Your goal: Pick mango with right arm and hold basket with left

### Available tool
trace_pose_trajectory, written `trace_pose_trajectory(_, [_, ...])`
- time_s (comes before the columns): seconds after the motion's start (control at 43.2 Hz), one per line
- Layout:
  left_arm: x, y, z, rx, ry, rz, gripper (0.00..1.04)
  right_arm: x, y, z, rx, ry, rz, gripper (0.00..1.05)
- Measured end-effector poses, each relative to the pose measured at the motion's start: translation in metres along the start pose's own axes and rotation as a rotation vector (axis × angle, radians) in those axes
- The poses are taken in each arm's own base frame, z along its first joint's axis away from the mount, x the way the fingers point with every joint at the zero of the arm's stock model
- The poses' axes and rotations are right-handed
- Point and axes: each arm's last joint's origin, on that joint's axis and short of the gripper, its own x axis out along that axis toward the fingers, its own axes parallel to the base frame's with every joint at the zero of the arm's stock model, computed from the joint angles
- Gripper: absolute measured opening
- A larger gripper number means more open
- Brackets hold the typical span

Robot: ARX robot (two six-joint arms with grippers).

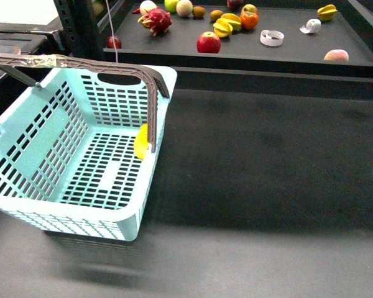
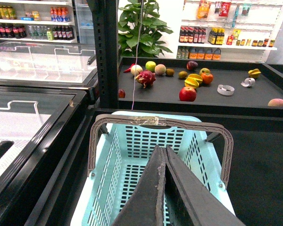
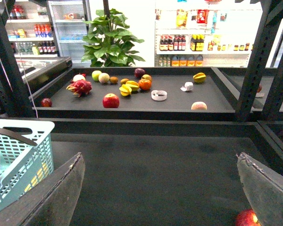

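Basket [image 1: 81,155] – pale aqua slotted plastic, rectangular, taped hoop handle – on dark matte worktop [image 1: 267,174], near left. Mango [image 1: 141,142], smooth yellow, inside against right wall (mostly hidden by handle). Left end effector [image 2: 164,188] pressed together above basket; right end effector [image 3: 160,188] spread wide, holding nothing.

Shop interior; white wall shelves [image 2: 226,35] stocked with bottles; leafy green plant [image 3: 112,42] behind a dark display tray [image 3: 174,99]; glass-topped freezer [image 2: 33,66] alongside; black metal uprights [image 3: 254,56]; bright, even light.
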Motion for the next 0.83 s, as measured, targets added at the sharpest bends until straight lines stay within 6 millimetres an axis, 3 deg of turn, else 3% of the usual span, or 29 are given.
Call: trace_pose_trajectory(0.833, [-0.022,0.0,-0.003,0.002,0.006,0.0,0.04,0.0,0.0,0.0,0.0,0.0,0.0,0.96])
